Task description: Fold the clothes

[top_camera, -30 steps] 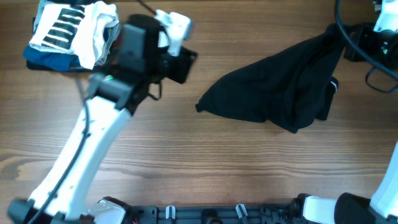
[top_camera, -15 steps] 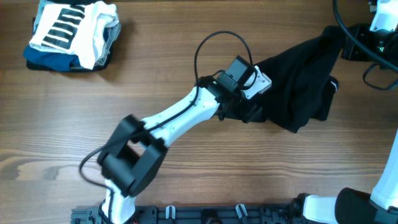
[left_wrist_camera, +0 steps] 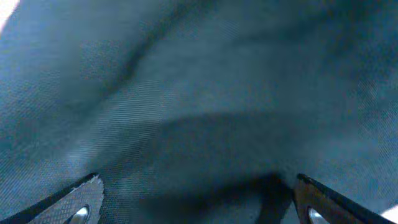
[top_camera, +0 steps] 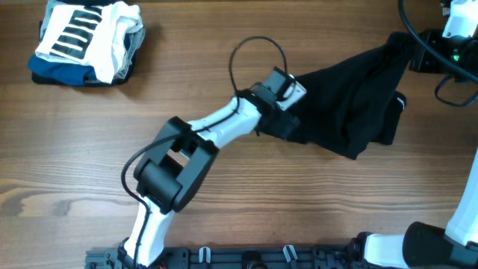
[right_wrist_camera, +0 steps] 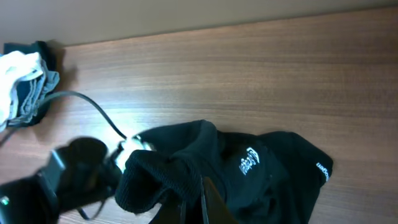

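The clothes [top_camera: 351, 97] are a black garment lying right of centre in the overhead view, with one corner pulled up toward the far right. My right gripper [top_camera: 412, 54] is shut on that raised corner. In the right wrist view its fingers [right_wrist_camera: 200, 200] pinch a ribbed hem of the clothes [right_wrist_camera: 273, 180], which carry white lettering [right_wrist_camera: 249, 163]. My left gripper [top_camera: 282, 124] reaches over the garment's left end. In the left wrist view black cloth [left_wrist_camera: 205, 106] fills the frame and the left gripper [left_wrist_camera: 199, 204] stands open, its fingertips [left_wrist_camera: 84, 198] wide apart at the bottom corners.
A folded pile of white, black-striped and blue cloth [top_camera: 86, 41] sits at the far left corner, also seen small in the right wrist view as a pile [right_wrist_camera: 22, 81]. The left arm [top_camera: 194, 149] stretches diagonally across the wooden table [top_camera: 246, 209]. Cables [top_camera: 441, 71] hang near the right arm.
The left arm swung from beside the folded pile across to the black garment's left end, and its jaws opened wide. The right gripper kept its hold on the raised corner.
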### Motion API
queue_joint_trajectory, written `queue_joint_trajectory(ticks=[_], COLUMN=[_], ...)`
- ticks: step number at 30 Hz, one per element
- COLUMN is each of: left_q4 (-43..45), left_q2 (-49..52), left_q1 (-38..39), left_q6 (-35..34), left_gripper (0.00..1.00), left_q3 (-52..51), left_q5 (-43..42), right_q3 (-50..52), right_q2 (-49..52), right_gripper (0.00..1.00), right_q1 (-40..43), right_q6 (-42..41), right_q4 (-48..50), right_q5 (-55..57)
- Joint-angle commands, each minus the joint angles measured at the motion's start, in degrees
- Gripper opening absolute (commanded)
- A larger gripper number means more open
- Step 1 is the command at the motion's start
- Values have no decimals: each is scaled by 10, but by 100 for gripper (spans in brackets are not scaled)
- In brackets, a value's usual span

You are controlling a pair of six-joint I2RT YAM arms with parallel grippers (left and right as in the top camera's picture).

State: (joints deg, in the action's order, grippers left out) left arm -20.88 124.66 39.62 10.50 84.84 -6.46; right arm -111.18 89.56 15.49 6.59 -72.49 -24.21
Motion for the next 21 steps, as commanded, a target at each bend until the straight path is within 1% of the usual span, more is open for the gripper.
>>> queue_joint_trajectory(ticks=[1,3,4,5,7,9,12,15,17,18,19,21], left_q4=[-7,-3,3,8,18,22,16,-21,-46,-66,-94,-131], left_q2=[25,25,25,25,25,25,25,15,-6,-31,-78,-123], left_q1=[-61,-93,-109,-122,-153,-185,-219,-239,-244,-245,-245,-245], left_q6=[7,5,-9,-20,-24,-37,-37,-37,-34,-32,-32,-33], left_gripper=[96,96,97,97,98,98,98,98,98,98,99,100], left_q3=[-1,-1,-1,-1,-1,2,4,4,4,4,4,4], left_q5=[-5,-7,-7,-13,-36,-40,-40,-40,-40,-31,-7,-12], right_q3=[-8,-8,-8,-8,-8,-8,-8,-8,-8,-8,-8,-8], right_q2=[10,10,10,10,11,12,25,44,57,67,79,91], right_gripper=[7,9,11,13,16,16,16,16,17,19,22,25], right_q1=[2,2,2,2,2,2,2,1,-2,-5,-10,-13], right_q6=[10,10,10,10,9,9,9,9,9,9,10,9], right_q4=[-4,-6,-8,-9,-12,-12,-17,-29,-31,-32,-32,-32], right_q5=[5,5,5,7,22,24,24,23,21,21,18,18])
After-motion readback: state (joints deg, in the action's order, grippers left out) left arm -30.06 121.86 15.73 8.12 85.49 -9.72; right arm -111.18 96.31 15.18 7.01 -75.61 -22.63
